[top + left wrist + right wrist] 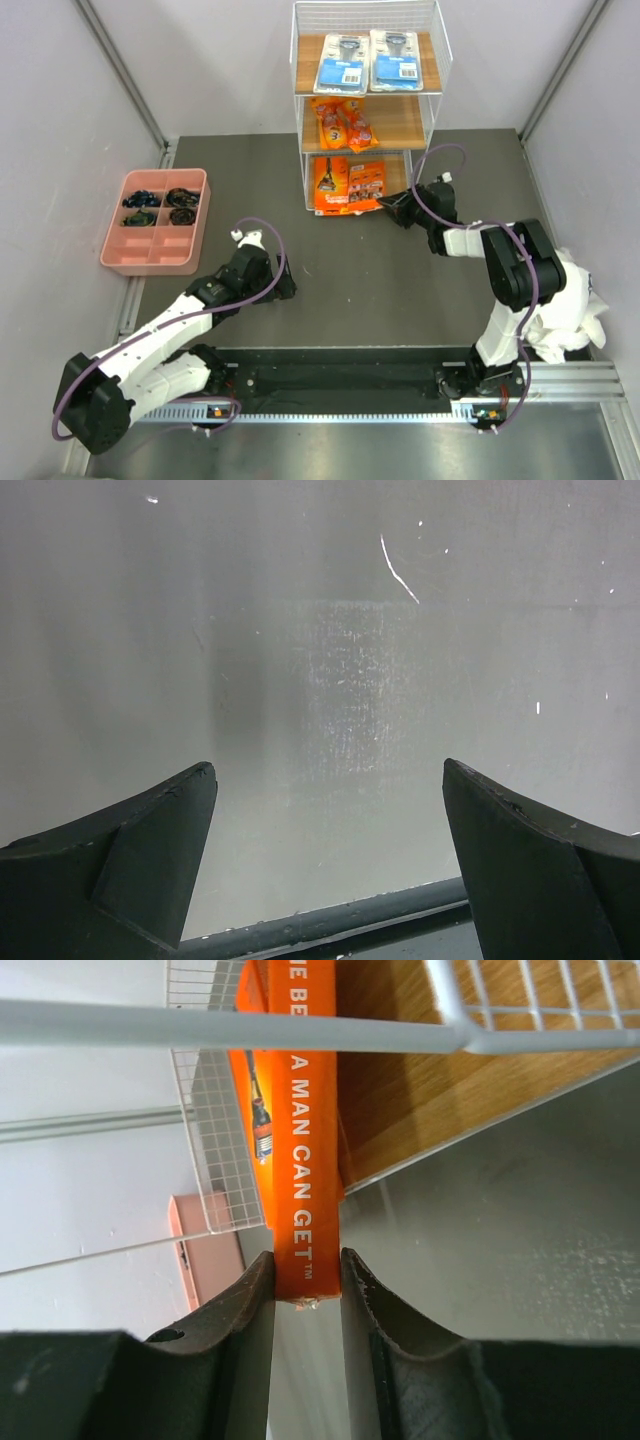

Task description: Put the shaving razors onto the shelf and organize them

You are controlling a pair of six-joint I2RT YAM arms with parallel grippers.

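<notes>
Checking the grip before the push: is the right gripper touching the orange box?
Touching. In the right wrist view both fingers of the right gripper press flush against the orange box with no gap.

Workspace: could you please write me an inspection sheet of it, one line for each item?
Surface: dark table, no packs lying on it.
Job's things: shelf holds two blue packs on the top board, orange pouches on the middle board, and an orange card and an orange pack on the bottom board; the pack's near end sticks out.
Clutter: pink tray at left, dark items in its far compartments.
Grippers: left gripper open over bare table; right gripper opening around the orange pack's edge.
Cables: purple cables loop along both arms, apart from the shelf.
Surroundings: pale walls.
</notes>
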